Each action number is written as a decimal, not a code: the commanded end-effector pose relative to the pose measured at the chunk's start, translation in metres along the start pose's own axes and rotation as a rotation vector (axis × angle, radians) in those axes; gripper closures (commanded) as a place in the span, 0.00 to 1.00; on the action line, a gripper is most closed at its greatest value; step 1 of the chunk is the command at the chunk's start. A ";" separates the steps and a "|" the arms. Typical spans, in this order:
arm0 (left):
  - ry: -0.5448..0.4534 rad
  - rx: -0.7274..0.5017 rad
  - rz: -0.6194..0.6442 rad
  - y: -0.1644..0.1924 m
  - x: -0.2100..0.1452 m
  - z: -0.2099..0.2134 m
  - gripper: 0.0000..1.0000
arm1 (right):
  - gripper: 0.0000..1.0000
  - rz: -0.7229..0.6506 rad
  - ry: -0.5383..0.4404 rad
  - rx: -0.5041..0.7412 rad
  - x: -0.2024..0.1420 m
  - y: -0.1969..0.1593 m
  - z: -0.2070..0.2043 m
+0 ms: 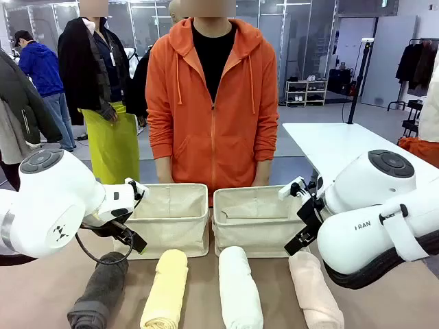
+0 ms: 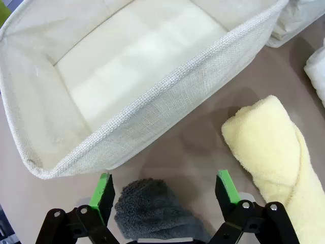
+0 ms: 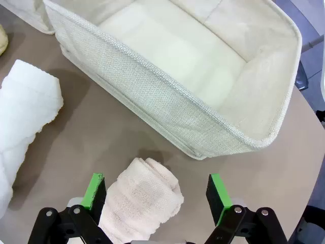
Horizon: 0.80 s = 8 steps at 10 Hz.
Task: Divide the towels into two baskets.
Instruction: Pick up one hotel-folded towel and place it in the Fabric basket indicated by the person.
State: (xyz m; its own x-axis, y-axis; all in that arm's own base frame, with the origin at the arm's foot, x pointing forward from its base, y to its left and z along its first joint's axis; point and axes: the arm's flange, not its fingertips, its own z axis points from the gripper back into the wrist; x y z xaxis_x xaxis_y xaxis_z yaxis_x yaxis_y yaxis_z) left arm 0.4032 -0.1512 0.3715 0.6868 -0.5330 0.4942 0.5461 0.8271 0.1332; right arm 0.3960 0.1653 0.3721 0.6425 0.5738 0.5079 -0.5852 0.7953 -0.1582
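Nearest me, four rolled towels lie side by side along the near part of the table [image 1: 204, 296], their ends pointing at the baskets: the dark grey towel [image 1: 99, 291], the pale yellow towel [image 1: 166, 288], the white towel [image 1: 240, 288] and the pale pink towel [image 1: 314, 291]. Strips of bare tabletop separate each roll from its neighbour.

My left gripper [image 2: 163, 185] is spread wide over the far end of the dark grey towel [image 2: 157, 208]. The roll sits between the green pads with room on both sides, and nothing is grasped. A band of bare table lies between that end and the near wall of the left basket [image 2: 167, 109].

My right gripper [image 3: 155, 185] is spread just as wide over the end of the pale pink towel [image 3: 142, 201], which lies closer to one pad than the other and is not clamped. The right basket [image 3: 167, 101] stands just beyond, its rolled rim upright.

The baskets sit side by side, nearly touching, with a person [image 1: 212, 103] standing behind them.
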 end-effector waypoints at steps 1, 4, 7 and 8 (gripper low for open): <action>0.000 0.000 0.000 0.000 0.000 0.000 0.00 | 0.00 0.000 0.000 0.000 0.000 0.000 0.000; 0.000 0.000 0.000 0.000 0.000 0.000 0.00 | 0.00 0.000 0.000 0.000 0.000 0.000 0.000; 0.000 0.000 0.000 0.000 0.000 0.000 0.00 | 0.00 0.000 0.000 0.000 0.000 0.000 0.000; 0.000 0.000 0.000 0.000 0.000 0.000 0.00 | 0.00 0.000 0.000 0.000 0.000 0.000 0.000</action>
State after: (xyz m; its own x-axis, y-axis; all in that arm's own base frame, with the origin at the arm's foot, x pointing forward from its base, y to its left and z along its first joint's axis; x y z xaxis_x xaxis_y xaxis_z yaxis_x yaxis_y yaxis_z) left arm 0.4030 -0.1517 0.3715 0.6860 -0.5341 0.4941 0.5472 0.8263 0.1336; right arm 0.3962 0.1646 0.3721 0.6425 0.5740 0.5077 -0.5850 0.7953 -0.1590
